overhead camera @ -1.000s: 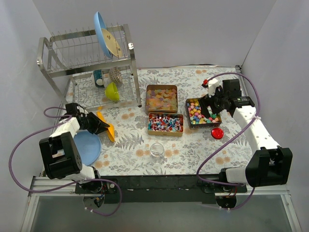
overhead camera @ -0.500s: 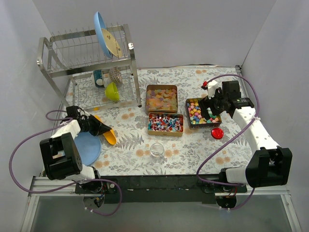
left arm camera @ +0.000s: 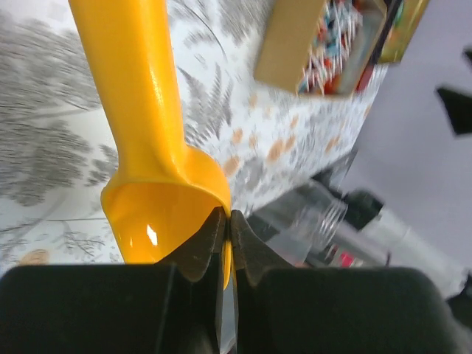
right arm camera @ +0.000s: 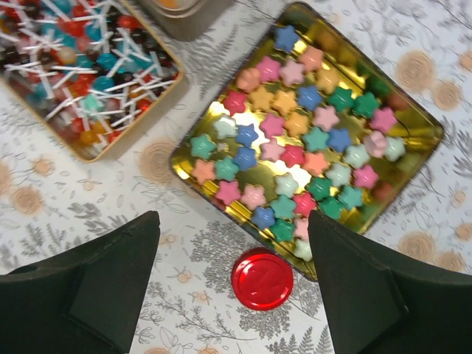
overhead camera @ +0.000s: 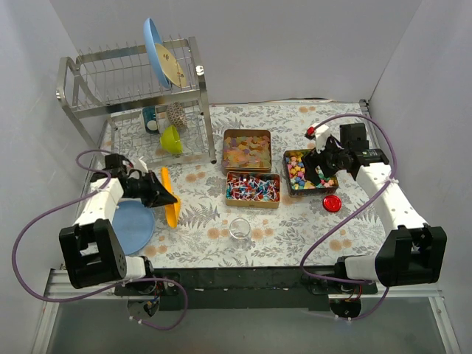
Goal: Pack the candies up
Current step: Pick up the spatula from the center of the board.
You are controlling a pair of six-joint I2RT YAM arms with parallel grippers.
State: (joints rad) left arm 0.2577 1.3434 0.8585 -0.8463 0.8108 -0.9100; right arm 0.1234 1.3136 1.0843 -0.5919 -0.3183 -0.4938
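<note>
A fern-and-flower patterned cloth covers the desk (overhead camera: pixel 221 243), boxed in by plain white walls (overhead camera: pixel 295 44). The candies (overhead camera: pixel 252 187) fill three open gold metal tins (overhead camera: pixel 253 205) at mid-desk. At left, the left gripper (overhead camera: pixel 162 195) pinches an orange plastic scoop (overhead camera: pixel 171 203). The right gripper (overhead camera: pixel 321 168) hangs spread over the right tin.

We can read no text, number, brand or sign in any view. The wrappers of the candies (right arm camera: pixel 81 74) in their tin (right arm camera: pixel 44 124) are too small and blurred for lettering, and the red lid (right arm camera: pixel 262 279) is plain. The plate (overhead camera: pixel 173 72) in the rack (overhead camera: pixel 118 74) bears marks too small to make out.
</note>
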